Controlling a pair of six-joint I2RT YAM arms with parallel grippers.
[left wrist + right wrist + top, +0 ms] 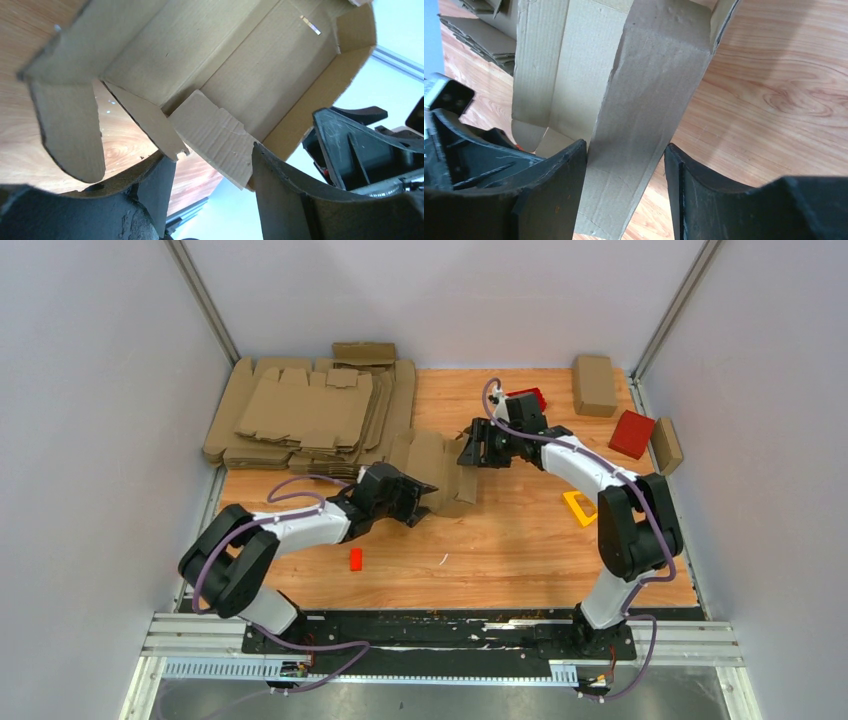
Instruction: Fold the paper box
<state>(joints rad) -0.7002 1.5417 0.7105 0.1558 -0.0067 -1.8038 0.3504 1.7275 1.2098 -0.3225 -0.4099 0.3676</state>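
Black fingers of both end effectors flank the paper box point(437, 472) mid-tabletop point(520, 540).
Left end effector point(418, 502) at its near-left end, right end effector point(468, 452) at its far-right — both apart, cardboard between; long axis runs between them.

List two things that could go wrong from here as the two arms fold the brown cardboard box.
1. The plain brown cardboard paper box rests on the table between the left gripper and right gripper; pulling apart might tear it.
2. One small flap already looks creased and ragged in the left wrist view, so squeezing there may crumple it further.
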